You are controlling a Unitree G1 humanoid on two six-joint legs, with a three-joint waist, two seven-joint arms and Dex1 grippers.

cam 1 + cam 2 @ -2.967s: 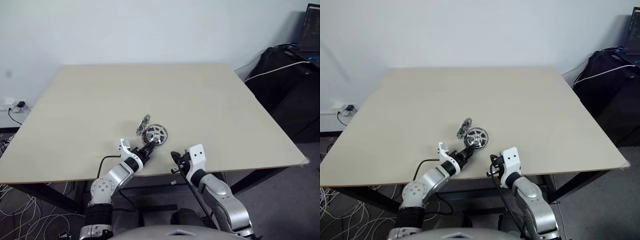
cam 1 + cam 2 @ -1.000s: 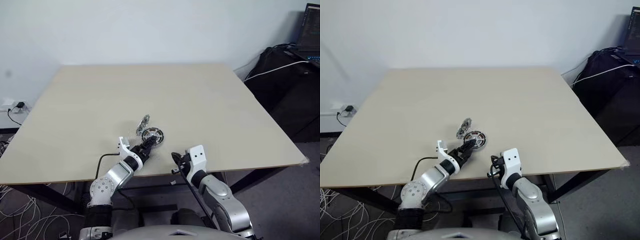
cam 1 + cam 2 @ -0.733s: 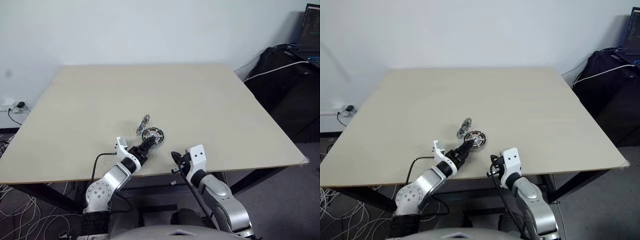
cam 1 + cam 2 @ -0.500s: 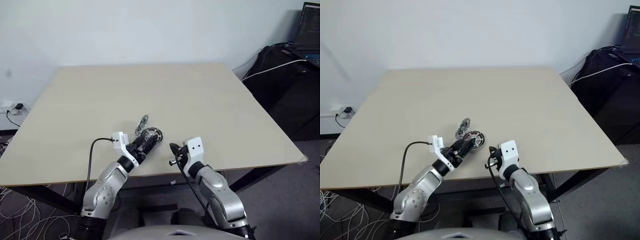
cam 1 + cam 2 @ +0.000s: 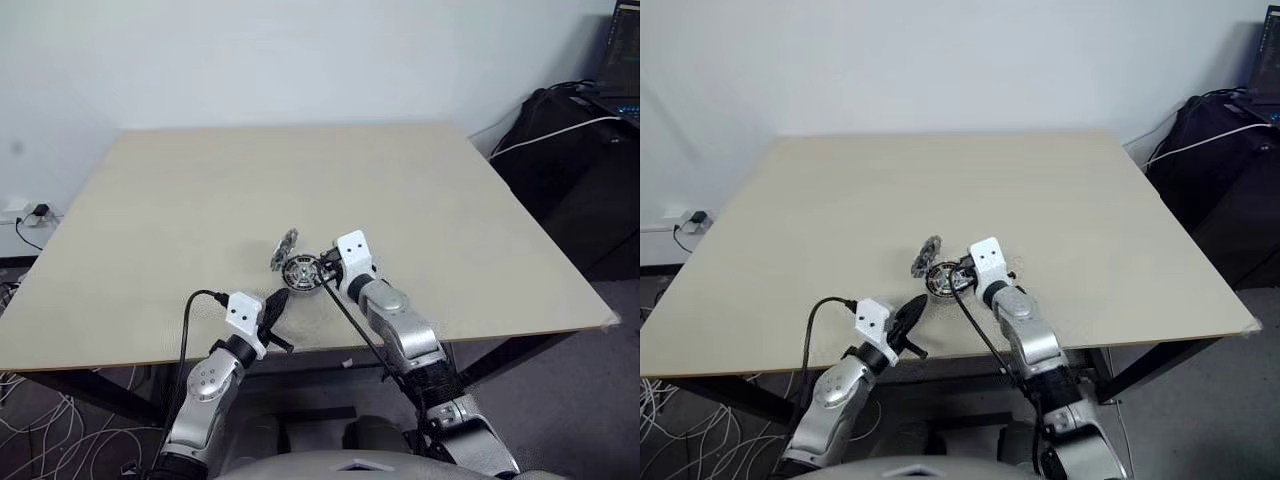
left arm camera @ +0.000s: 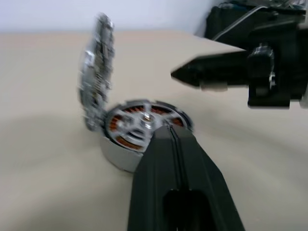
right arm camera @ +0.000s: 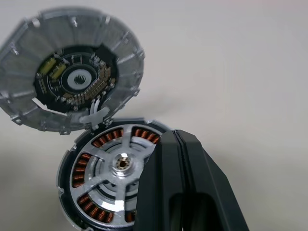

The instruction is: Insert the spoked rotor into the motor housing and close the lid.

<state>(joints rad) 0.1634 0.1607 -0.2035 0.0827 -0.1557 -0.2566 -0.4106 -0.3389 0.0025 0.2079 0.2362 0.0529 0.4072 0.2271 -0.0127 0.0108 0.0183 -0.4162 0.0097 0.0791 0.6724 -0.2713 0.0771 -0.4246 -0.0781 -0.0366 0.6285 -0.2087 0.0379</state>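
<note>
We found the spoked rotor (image 7: 113, 166) already seated in the motor housing (image 7: 72, 192), copper windings showing between the spokes, low and left of centre in the head view on the table (image 5: 420, 190). The lid (image 7: 72, 79) stood nearly upright at the housing's far edge, apparently hinged there. The right tool (image 7: 179, 144) was clenched and empty, its tip just over the rotor's rim. The left tool (image 6: 172, 139) was likewise clenched on nothing, near the housing's front. Risk, in our judgement: a push on the lid could slide the unclamped housing, or the lid could close crooked on the rotor.
</note>
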